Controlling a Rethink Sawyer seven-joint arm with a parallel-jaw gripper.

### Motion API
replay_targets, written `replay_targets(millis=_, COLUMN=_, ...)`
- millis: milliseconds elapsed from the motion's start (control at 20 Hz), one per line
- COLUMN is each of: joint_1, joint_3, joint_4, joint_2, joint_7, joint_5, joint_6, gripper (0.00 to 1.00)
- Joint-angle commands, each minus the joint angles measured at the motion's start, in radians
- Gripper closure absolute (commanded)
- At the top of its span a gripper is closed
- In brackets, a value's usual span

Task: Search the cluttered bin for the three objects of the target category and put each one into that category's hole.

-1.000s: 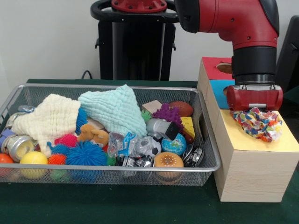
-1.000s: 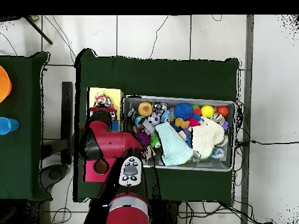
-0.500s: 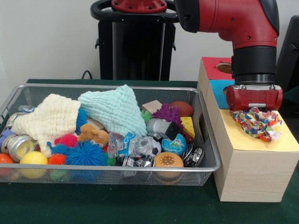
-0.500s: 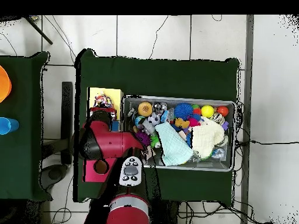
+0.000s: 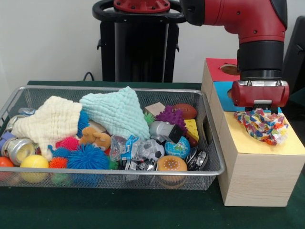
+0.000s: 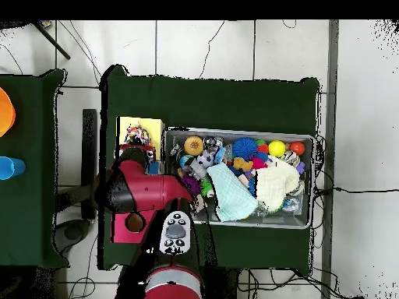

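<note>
Red gripper (image 5: 260, 109), grip state hidden, hovers above crumpled multicoloured cloth (image 5: 263, 125) on yellow box section (image 5: 252, 145); lift straight toward twelve o'clock.

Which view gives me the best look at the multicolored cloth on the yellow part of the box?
The front view: the multicolored cloth lies crumpled on the box's yellow section, directly beneath the gripper, in plain sight. Overhead, only a small patterned patch shows beside the red arm, which covers the rest.

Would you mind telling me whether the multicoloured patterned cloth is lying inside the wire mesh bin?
No, the multicoloured patterned cloth lies on the yellow top of the wooden box, beside the wire mesh bin and under the arm.
</note>
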Motion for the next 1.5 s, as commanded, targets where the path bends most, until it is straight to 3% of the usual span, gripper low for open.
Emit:
replay_targets(millis=50, joint_1=-0.078, joint_3=0.053, joint_4=0.073, joint_2=0.003, joint_7=0.169, joint_5=0.019, joint_6=0.118, gripper=0.00)
replay_targets(millis=150, joint_1=-0.095, joint_3=0.066, joint_4=0.077, joint_2=0.007, joint_7=0.170, joint_5=0.022, joint_6=0.134, gripper=0.00)
replay_targets(millis=200, joint_1=-0.095, joint_3=0.065, joint_4=0.077, joint_2=0.007, joint_7=0.164, joint_5=0.013, joint_6=0.123, gripper=1.00)
replay_targets(millis=850, joint_1=-0.076, joint_3=0.042, joint_4=0.060, joint_2=-0.001, joint_7=0.155, joint_5=0.029, joint_6=0.148, gripper=1.00)
replay_targets(millis=1150, joint_1=-0.015, joint_3=-0.003, joint_4=0.107, joint_2=-0.116, joint_7=0.170, joint_5=0.055, joint_6=0.276, gripper=1.00)
replay_targets(millis=1500, joint_1=-0.025, joint_3=0.026, joint_4=0.167, joint_2=-0.210, joint_7=0.183, joint_5=0.052, joint_6=0.348, gripper=1.00)
